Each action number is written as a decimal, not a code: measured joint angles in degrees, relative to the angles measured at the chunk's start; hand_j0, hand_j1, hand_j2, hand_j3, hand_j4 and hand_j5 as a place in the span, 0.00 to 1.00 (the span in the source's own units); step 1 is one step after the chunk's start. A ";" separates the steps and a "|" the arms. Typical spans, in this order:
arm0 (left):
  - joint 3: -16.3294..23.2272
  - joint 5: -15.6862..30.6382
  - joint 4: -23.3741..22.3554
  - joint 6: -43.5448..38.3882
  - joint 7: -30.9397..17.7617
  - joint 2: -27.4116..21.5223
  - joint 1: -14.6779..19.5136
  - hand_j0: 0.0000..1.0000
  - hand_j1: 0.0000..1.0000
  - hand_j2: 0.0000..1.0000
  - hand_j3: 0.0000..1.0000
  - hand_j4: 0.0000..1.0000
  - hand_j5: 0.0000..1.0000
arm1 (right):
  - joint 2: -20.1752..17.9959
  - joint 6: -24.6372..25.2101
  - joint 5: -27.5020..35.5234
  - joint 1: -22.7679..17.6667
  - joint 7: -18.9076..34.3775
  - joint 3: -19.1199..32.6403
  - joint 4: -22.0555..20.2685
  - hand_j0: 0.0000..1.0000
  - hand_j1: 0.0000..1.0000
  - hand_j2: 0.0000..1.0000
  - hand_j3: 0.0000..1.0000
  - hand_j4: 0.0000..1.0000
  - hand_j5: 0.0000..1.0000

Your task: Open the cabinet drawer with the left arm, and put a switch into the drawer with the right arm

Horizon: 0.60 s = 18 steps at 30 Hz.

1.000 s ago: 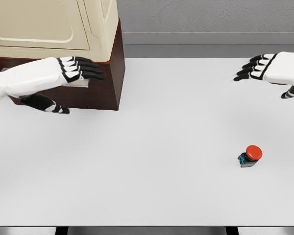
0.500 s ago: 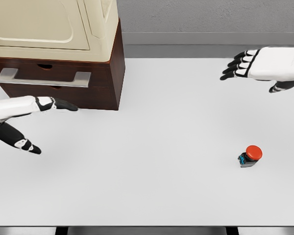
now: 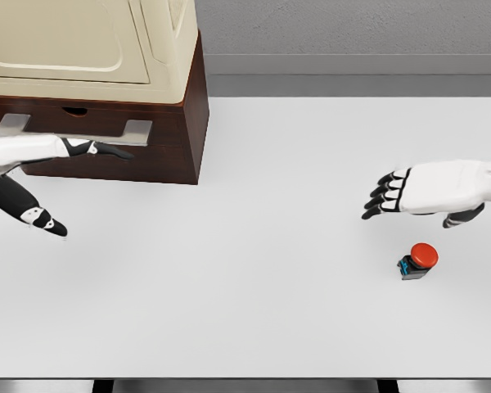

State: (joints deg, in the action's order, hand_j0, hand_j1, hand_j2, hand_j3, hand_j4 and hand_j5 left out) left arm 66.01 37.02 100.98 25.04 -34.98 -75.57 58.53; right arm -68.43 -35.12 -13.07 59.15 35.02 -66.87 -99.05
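The switch, a small dark block with a red round button, sits on the white table at the right. My right hand hovers just above and left of it, fingers spread and holding nothing. At the back left stands the cabinet, cream on top with a dark brown drawer at its base, shut, bearing a grey bar handle. My left hand reaches in front of the drawer just below the handle, fingers extended flat, thumb hanging down, gripping nothing.
A grey wall runs behind the table. The table's front edge lies close to the bottom of the view.
My right hand came down from the back right to just above the switch. My left hand dropped off the handle, then rose again to just below it. The drawer has not moved.
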 measured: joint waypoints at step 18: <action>-1.44 -9.23 -4.98 -14.01 3.28 2.37 1.50 1.00 1.00 1.00 1.00 1.00 1.00 | -2.62 0.01 -2.65 0.00 0.00 -5.29 -1.70 1.00 1.00 1.00 1.00 1.00 1.00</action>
State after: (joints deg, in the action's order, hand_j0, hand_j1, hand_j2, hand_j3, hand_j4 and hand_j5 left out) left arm 64.57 27.79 96.00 11.03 -31.71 -73.20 60.03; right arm -71.05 -35.11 -15.71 59.15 35.01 -72.16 -100.75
